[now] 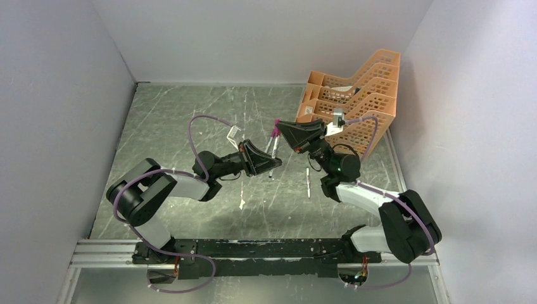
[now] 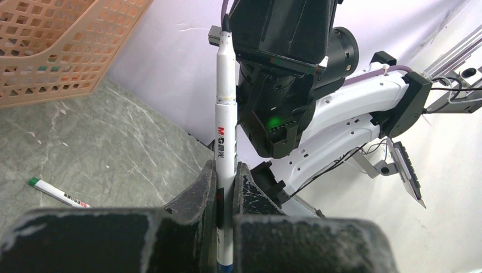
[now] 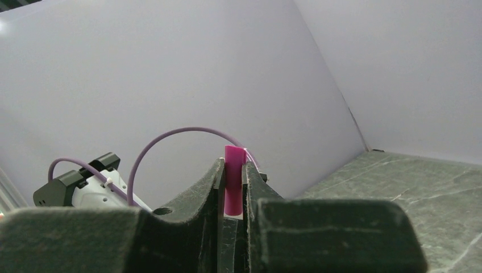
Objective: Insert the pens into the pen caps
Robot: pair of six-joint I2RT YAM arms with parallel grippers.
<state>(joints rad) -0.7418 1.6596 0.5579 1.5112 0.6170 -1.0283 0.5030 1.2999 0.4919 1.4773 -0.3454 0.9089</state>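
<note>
— From above, your left gripper (image 1: 258,158) sits mid-table, clamped on a white pen (image 1: 271,158) that stands tilted over the grey table (image 1: 177,120). Your right gripper (image 1: 283,128) meets it from the opposite side, pinching a magenta cap (image 1: 276,132) right at the pen's upper end.

— Is the tip inside the cap?

— You cannot tell from up there; the two touch or very nearly do. A second pen (image 1: 308,182) lies flat on the table just beside the right arm (image 1: 354,190), and the orange tray (image 1: 364,88) stands in the far right corner.

— And your left wrist camera?

— Your fingers (image 2: 199,193) are closed tight on the pen (image 2: 226,142), gripping it low on the barrel so that it points straight up. Its narrow tip reaches the black underside of the right arm (image 2: 284,68); the cap is hidden there. A green-tipped pen (image 2: 57,193) lies on the table at the left, well apart.

— Right wrist?

— You see the jaws squeezed onto the magenta cap (image 3: 233,179), which stands upright between the pads with its top poking above them. Behind it show the left arm (image 3: 79,185) and a purple cable (image 3: 170,136).
</note>
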